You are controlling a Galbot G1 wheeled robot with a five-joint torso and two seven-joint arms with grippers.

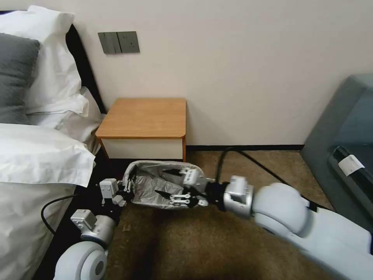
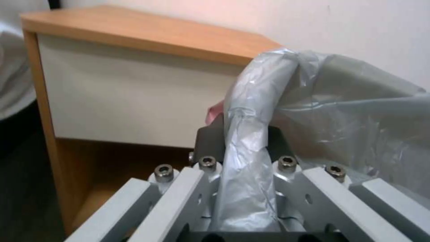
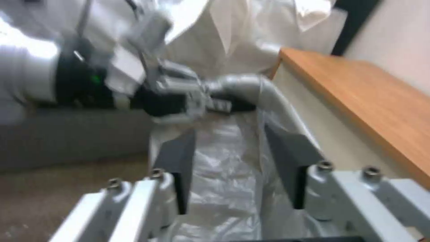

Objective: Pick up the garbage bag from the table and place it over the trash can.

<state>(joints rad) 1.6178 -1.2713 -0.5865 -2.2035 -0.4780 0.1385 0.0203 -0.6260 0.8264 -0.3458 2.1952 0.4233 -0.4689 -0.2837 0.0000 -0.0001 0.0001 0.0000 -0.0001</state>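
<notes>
The garbage bag (image 1: 149,186), grey crinkly plastic, is spread into a rounded rectangular mouth low in front of the table (image 1: 145,116). The trash can (image 2: 358,75) beneath it is covered; only a pale rim shape shows through the film. My left gripper (image 1: 126,190) is shut on a bunched fold of the bag's edge, seen between its dark pads (image 2: 210,139) in the left wrist view. My right gripper (image 1: 160,181) reaches in from the right and stands open over the bag's mouth, its fingers (image 3: 289,161) straddling plastic without pinching it.
A bed with white pillows (image 1: 35,147) fills the left side, close to my left arm. A grey upholstered seat (image 1: 342,136) stands at the right. A black cable (image 1: 248,155) runs over the brown carpet behind my right arm. The wall is right behind the table.
</notes>
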